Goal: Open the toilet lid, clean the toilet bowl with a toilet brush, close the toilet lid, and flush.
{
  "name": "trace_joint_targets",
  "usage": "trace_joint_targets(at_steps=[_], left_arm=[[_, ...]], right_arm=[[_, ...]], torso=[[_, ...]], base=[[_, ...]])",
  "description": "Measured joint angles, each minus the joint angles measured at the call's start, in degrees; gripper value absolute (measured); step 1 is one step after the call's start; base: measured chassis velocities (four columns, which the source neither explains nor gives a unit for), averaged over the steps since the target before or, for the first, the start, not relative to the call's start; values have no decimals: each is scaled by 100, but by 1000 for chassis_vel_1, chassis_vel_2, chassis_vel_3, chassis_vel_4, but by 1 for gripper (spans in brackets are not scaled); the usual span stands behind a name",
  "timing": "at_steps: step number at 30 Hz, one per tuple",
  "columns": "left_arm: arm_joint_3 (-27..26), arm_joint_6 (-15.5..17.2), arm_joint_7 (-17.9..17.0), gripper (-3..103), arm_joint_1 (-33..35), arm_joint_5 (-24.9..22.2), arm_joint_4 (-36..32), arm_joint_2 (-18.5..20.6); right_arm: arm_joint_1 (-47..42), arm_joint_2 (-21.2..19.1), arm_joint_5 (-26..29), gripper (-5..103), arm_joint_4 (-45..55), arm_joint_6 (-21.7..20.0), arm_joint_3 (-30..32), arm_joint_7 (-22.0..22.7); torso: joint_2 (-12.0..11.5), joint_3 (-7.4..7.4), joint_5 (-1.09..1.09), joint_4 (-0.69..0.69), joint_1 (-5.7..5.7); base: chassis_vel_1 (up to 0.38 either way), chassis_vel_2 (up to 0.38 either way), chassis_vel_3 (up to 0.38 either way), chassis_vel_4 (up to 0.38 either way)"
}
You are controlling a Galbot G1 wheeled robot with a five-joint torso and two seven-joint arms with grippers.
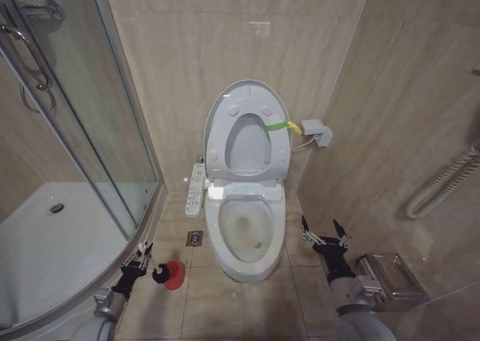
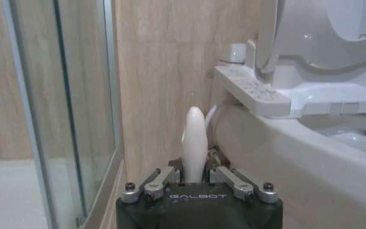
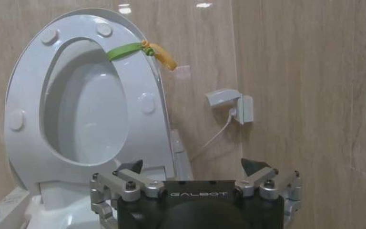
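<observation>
Against the tiled back wall, the toilet lid (image 1: pixel 247 135) stands fully raised, with the ring-shaped seat (image 1: pixel 250 142) lifted flat against its underside, round bumpers facing out. A green-yellow strap (image 1: pixel 283 126) hangs from the lid's right edge, near a small white wall box (image 1: pixel 317 132) with a cord. Below, the toilet bowl (image 1: pixel 246 232) lies uncovered, a little water at its bottom. A long white button panel (image 1: pixel 196 187) runs along the bowl's left side; its markings are too small to read.

Low on the left, beside the curved glass shower enclosure (image 1: pixel 75 169), the left gripper (image 1: pixel 142 257) is closed on the slim pale handle of the toilet brush (image 2: pixel 194 143). The brush's dark head (image 1: pixel 160 273) hangs just left of the small red cup (image 1: pixel 174 275) on the floor tiles, left of the bowl's front. In the left wrist view the handle rises upright between the clamped fingers, and the word "GALBOT" reads on the black gripper body.

Right of the bowl, the right gripper (image 1: pixel 324 231) hangs above the floor with its fingers spread apart and nothing between them. Its body also carries "GALBOT" in the right wrist view. A metal paper holder (image 1: pixel 386 277) sits on the right wall just behind it.
</observation>
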Motion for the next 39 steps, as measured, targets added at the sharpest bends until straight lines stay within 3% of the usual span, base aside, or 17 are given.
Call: trace_joint_targets(at_steps=[7,12,18,29,39], left_arm=[[-69,212,-254,20,320,-106,-967,134],[-90,582,-453,20,711,-210,-2199,373],[-96,628,-464,20,1071,-290,-3128,549],[-125,741,-476,20,1474,-542,-4138,994],[24,796,-236,20,1093,-1311,-4492,1762]], right_arm=[[0,0,0,100,0,0,0,0],[0,0,0,100,0,0,0,0],[0,0,0,100,0,0,0,0],[0,0,0,100,0,0,0,0],[0,0,0,100,0,0,0,0]], torso=[[0,0,0,0,0],[0,0,1,0,0],[0,0,1,0,0],[0,0,1,0,0],[0,0,0,0,1]], base=[[0,0,0,0],[0,0,0,0],[0,0,0,0],[0,0,0,0],[0,0,0,0]])
